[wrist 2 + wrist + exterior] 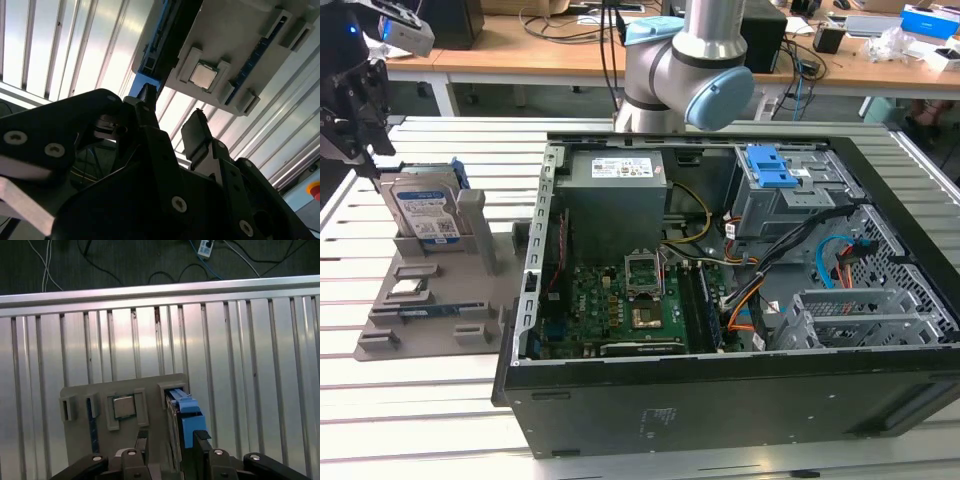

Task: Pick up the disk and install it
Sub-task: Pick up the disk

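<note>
The disk [425,213], silver with a blue-and-white label and a blue frame, stands upright on edge in a grey holder [430,300] at the exterior view's left. My black gripper [368,150] hangs just above the disk's upper corner on that side. In the first wrist view the gripper [172,437] is open, one finger on each side of the disk's blue-framed edge [186,407], not touching it. The second wrist view shows the open gripper [172,107] near the disk's blue edge [146,62].
An open computer case [720,400] lies on the slatted metal table [430,420], with a grey cage with a blue latch [775,170] and a motherboard [620,300] inside. The holder also carries a processor chip [123,406] and a memory stick [430,312]. The arm's base [685,70] stands behind the case.
</note>
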Controlling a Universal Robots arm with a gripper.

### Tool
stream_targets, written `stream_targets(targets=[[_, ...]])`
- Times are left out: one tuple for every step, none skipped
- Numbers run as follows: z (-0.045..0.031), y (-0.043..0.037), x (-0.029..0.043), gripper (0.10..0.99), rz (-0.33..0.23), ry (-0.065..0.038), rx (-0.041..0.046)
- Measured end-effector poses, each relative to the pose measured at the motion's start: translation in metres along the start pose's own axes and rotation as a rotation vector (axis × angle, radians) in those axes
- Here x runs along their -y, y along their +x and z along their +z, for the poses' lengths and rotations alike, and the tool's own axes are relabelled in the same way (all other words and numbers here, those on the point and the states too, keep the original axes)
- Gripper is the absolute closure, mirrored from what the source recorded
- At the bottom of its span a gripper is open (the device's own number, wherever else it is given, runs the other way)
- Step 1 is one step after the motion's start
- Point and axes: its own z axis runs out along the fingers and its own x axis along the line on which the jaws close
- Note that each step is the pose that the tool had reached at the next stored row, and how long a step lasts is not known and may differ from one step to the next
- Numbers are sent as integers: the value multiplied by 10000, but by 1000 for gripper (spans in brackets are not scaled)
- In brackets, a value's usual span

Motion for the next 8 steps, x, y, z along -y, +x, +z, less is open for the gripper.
stream_targets(targets=[[14, -38, -1, 604, -93, -2, -4], [20, -53, -2, 604, -140, -3, -6], [27, -69, -3, 604, -197, -5, -9], [36, -88, -4, 604, -275, -7, -13], [43, -103, -5, 604, -338, -9, -16], [56, -126, -6, 604, -436, -10, -19], [74, -162, -6, 604, -566, -12, -25], [84, -177, -6, 604, -611, -15, -28]])
